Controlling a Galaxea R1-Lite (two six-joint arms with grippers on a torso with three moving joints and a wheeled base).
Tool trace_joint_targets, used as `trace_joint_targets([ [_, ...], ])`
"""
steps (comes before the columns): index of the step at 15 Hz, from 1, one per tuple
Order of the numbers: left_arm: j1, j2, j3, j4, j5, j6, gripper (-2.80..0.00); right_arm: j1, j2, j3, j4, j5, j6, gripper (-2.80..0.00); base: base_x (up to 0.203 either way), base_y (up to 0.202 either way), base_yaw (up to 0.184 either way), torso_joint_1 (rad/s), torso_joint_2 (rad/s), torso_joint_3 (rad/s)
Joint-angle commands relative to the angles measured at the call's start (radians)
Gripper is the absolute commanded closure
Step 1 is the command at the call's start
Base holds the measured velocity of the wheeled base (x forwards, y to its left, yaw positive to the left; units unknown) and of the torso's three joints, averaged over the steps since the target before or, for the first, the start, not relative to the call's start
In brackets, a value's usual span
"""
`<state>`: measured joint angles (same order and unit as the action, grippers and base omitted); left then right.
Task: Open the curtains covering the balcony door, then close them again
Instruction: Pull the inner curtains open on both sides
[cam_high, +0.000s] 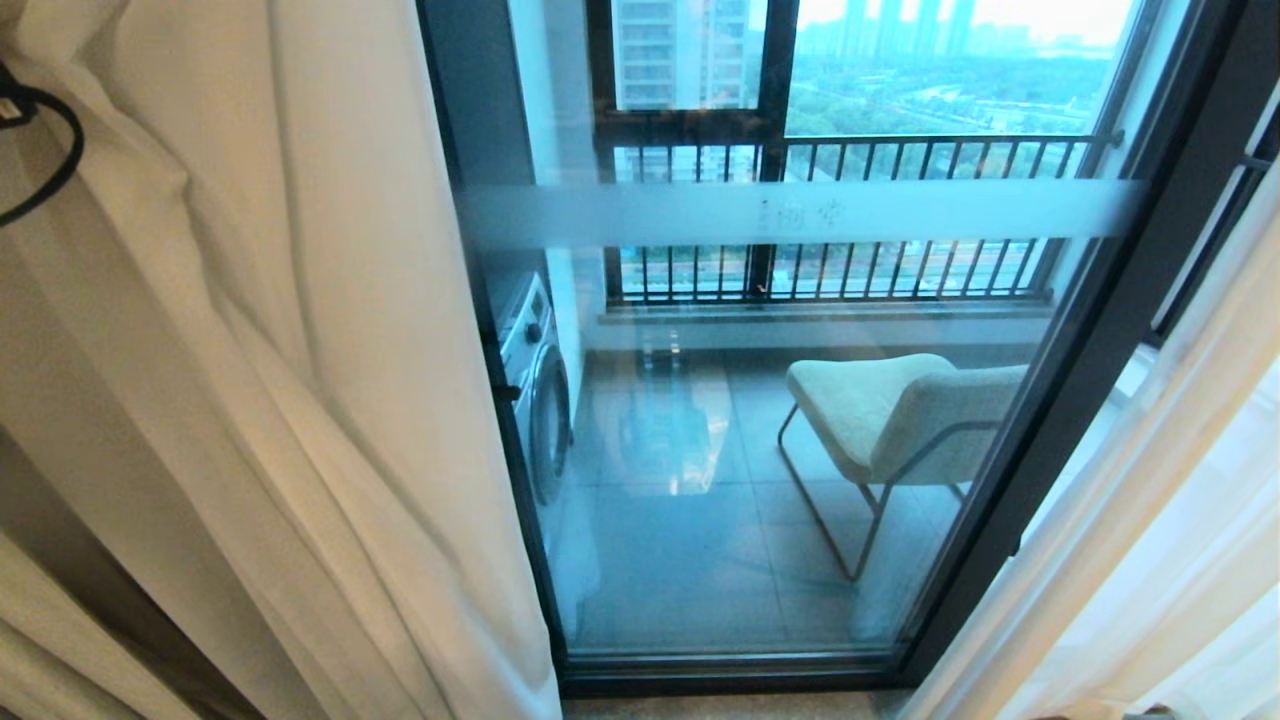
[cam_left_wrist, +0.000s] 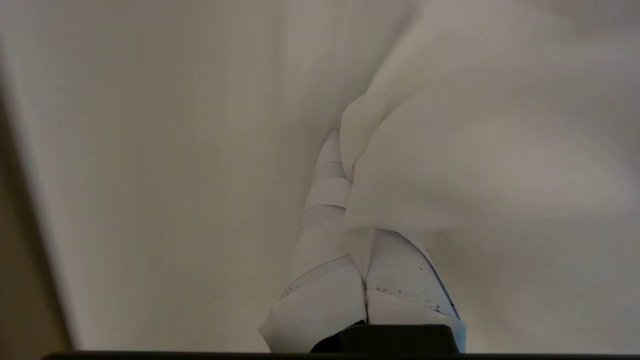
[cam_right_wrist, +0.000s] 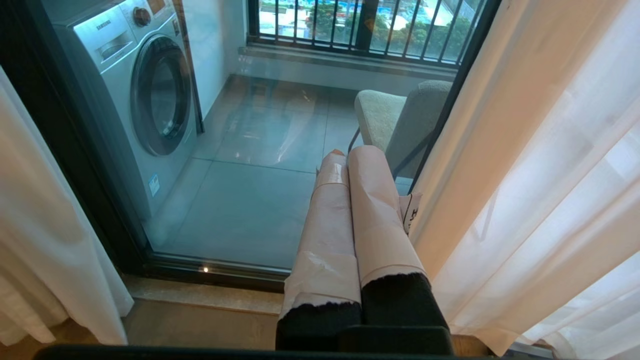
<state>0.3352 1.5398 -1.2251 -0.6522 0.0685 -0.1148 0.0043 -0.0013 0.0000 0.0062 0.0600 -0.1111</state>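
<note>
Left wrist view: our left gripper (cam_left_wrist: 345, 150) is half buried in curtains (cam_left_wrist: 175, 150).
Its taped fingers (cam_left_wrist: 325, 200) pinch a soft cream fold; the balcony door (cam_high: 780, 420) is bare, right gripper (cam_right_wrist: 350, 160) clenched, empty.

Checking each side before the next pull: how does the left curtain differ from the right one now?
The left curtain looks thick and opaque; the right curtain is sheer, letting light through. The left gripper is shut with left-curtain fabric pinched between its fingers; the right gripper is shut on nothing, beside the right curtain. Both hang clear of the balcony door.
</note>
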Motion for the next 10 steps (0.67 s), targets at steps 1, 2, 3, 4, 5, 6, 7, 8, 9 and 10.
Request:
trace_joint_targets([
  [1, 0.109, 0.017, -0.007, 0.008, -0.052, -0.030, 0.00, 0.001, 0.001, 0.000, 0.000, 0.000, -0.001, 0.00, 0.000, 0.000, 0.000, 0.000, 0.00, 0.000],
  [2, 0.159, 0.023, -0.008, 0.015, -0.082, -0.043, 0.00, 0.000, 0.001, 0.000, 0.000, 0.000, -0.001, 0.00, 0.000, 0.000, 0.000, 0.000, 0.00, 0.000],
  [3, 0.212, 0.028, -0.009, 0.027, -0.120, -0.050, 0.00, 0.000, 0.001, 0.000, 0.000, 0.000, -0.001, 0.00, 0.000, 0.000, 0.000, 0.000, 0.00, 0.000],
  [4, 0.263, 0.036, -0.010, 0.038, -0.159, -0.056, 0.00, 0.000, 0.001, 0.000, 0.000, 0.001, -0.001, 0.00, 0.000, 0.000, 0.000, 0.000, 0.00, 0.000],
  [5, 0.308, 0.050, -0.012, 0.043, -0.196, -0.063, 0.00, 0.001, 0.001, 0.000, 0.000, 0.001, -0.001, 0.00, 0.000, 0.000, 0.000, 0.000, 0.00, 0.000],
  [6, 0.347, 0.071, -0.018, 0.043, -0.226, -0.067, 0.00, 0.000, 0.001, 0.000, 0.000, 0.001, -0.001, 0.00, 0.000, 0.000, 0.000, 0.000, 0.00, 0.000],
  [7, 0.378, 0.095, -0.033, 0.042, -0.247, -0.069, 0.00, 0.000, 0.001, 0.000, 0.000, 0.000, -0.001, 0.00, 0.000, 0.000, 0.000, 0.000, 0.00, 0.000],
  [8, 0.408, 0.122, -0.056, 0.042, -0.270, -0.070, 0.00, 0.002, 0.001, 0.000, 0.000, 0.000, -0.001, 0.00, 0.000, 0.000, 0.000, 0.000, 0.00, 0.000],
  [9, 0.432, 0.149, -0.081, 0.042, -0.292, -0.071, 0.00, 0.000, 0.001, 0.000, 0.000, 0.001, -0.001, 0.00, 0.000, 0.000, 0.000, 0.000, 0.00, 0.000],
  [10, 0.461, 0.181, -0.110, 0.042, -0.317, -0.071, 0.00, 0.000, 0.001, 0.000, 0.000, 0.001, -0.001, 0.00, 0.000, 0.000, 0.000, 0.000, 0.00, 0.000],
])
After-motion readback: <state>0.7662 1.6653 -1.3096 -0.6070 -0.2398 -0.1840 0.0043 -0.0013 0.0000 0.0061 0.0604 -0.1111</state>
